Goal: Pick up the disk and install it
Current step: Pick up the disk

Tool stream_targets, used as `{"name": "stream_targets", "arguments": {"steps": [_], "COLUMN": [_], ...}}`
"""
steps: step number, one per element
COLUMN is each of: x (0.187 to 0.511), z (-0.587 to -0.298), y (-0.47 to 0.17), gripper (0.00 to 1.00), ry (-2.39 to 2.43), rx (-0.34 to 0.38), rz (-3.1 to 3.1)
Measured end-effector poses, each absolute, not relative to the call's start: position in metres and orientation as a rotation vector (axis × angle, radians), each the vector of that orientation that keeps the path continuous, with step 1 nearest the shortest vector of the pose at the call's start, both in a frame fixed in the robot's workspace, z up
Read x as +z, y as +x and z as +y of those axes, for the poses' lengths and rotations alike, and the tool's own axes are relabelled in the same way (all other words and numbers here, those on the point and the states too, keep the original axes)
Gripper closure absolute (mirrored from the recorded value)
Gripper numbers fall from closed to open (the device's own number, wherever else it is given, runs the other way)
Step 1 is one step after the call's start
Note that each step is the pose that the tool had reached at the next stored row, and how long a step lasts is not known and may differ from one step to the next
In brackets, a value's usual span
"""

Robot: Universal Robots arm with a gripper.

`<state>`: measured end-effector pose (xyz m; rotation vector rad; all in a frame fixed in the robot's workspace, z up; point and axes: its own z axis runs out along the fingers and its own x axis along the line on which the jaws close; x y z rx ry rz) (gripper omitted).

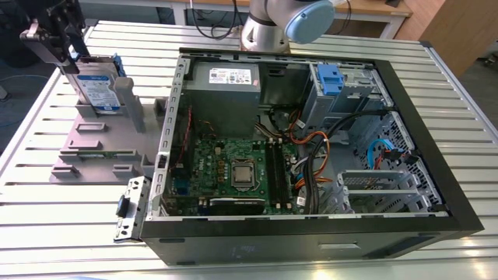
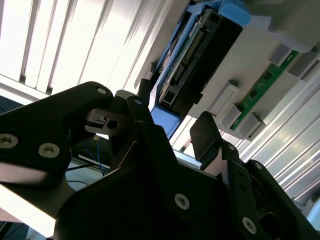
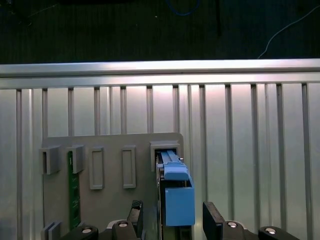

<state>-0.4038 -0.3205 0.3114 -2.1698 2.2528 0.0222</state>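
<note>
The disk (image 1: 100, 87), silver-grey with a white-and-blue label and a blue carrier, stands upright in a slot of the grey plastic stand (image 1: 93, 140), at the exterior view's left of the computer case. My gripper (image 1: 72, 61) hangs at the disk's upper end. In both wrist views the disk's blue-framed edge (image 3: 177, 200) (image 2: 195, 55) lies between the two black fingers (image 3: 212, 217) (image 2: 205, 135), with a gap on each side. The gripper (image 3: 174, 215) (image 2: 172, 117) is open and holds nothing.
The open computer case (image 1: 435, 175) fills the middle of the slatted metal table (image 1: 46, 233). Inside are a grey power supply (image 1: 225, 76), a blue-tabbed drive cage (image 1: 335, 81), the motherboard (image 1: 233, 169) and cables. A green memory stick (image 3: 73, 190) sits in the stand.
</note>
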Motion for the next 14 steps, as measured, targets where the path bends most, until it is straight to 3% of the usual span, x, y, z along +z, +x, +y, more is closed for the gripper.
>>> {"name": "stream_targets", "arguments": {"steps": [14], "x": [0.3], "z": [-0.321], "y": [-0.404], "gripper": [0.41], "ry": [-2.17], "rx": [0.022], "rz": [2.253]}}
